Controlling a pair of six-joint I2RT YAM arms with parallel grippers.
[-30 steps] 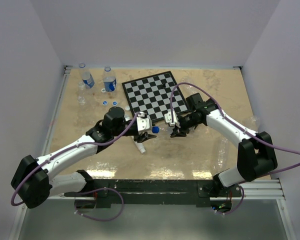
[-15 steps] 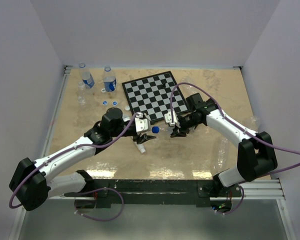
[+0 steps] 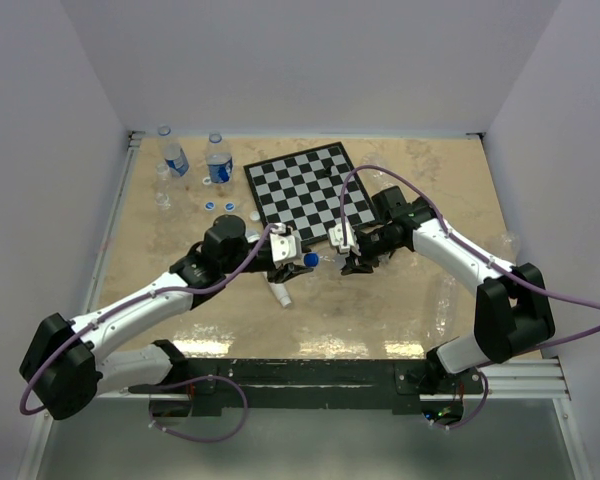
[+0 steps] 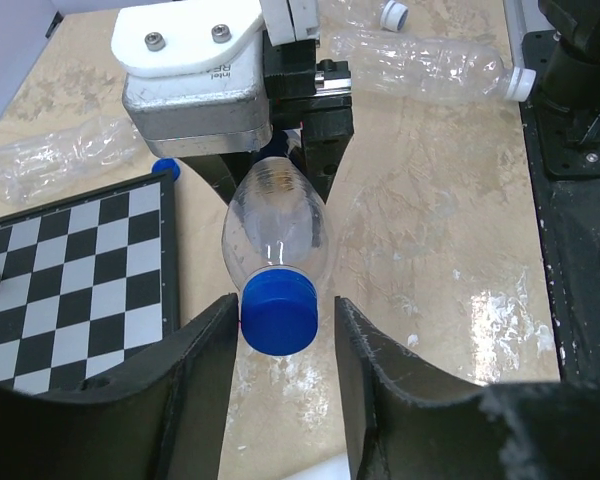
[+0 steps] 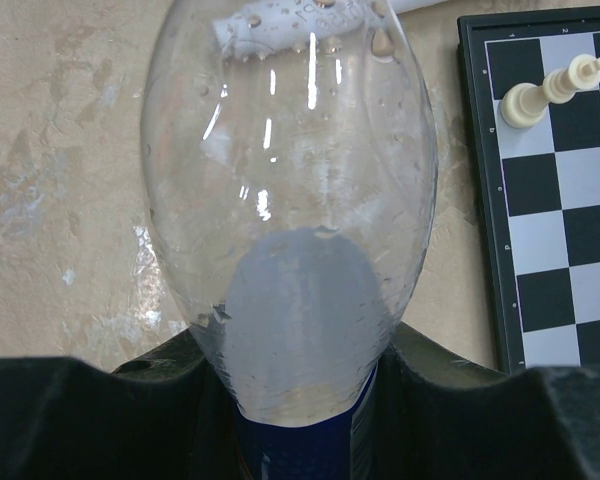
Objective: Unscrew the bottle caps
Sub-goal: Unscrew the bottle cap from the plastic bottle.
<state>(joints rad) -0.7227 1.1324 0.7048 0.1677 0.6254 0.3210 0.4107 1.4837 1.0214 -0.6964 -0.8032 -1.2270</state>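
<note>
At mid-table, right jaws clamp the droplet-flecked bottle [image 5: 290, 200] — left jaws apart around cap [image 4: 278, 312].

Clear bottle [image 4: 277, 225] level in mid-air, blue cap [image 4: 278, 312] on.

Bottle [image 4: 276, 225] clear glossy plastic; cap [image 4: 278, 312] smooth blue plastic; table [image 4: 420, 250] glossy marbled.

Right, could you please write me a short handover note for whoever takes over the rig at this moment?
Right gripper: shut on a clear bottle, held sideways.
Left gripper: open, fingers either side of the bottle's blue cap, a slim gap on one side.
Done: loose caps lie on the table at far left, near two standing bottles.
Left: grip and twist this cap off. Whether the standing bottles are capped is too small to tell.
</note>
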